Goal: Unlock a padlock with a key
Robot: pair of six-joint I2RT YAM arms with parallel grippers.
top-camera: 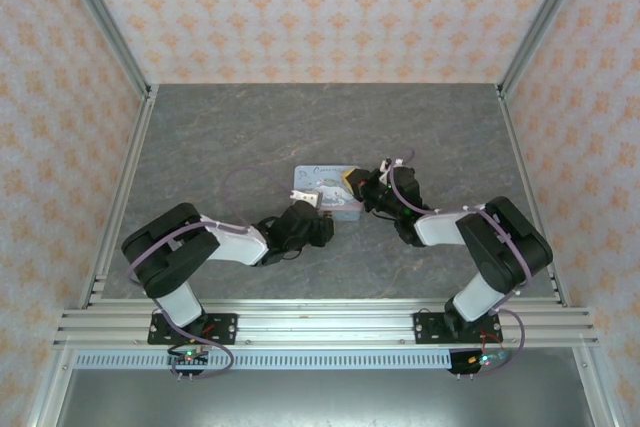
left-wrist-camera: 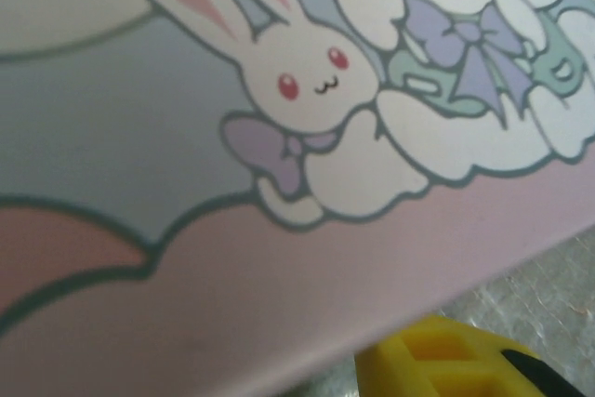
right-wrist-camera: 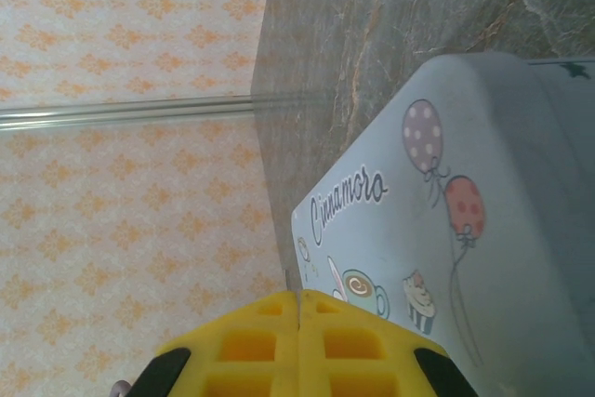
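the tin box [top-camera: 322,179] is flanked by the right gripper [top-camera: 350,180], jaws pressed shut, at its 3 o'clock edge and the left gripper [top-camera: 320,212], jaw state indiscernible, at its 6 o'clock edge; padlock and key are too small to be located.

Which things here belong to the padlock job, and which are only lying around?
Job: right gripper, fingers together at the edge of the tin box; left gripper, close over the same box. The padlock and the key are too small to make out.
Not the job: grey table, patterned walls, metal frame rail.
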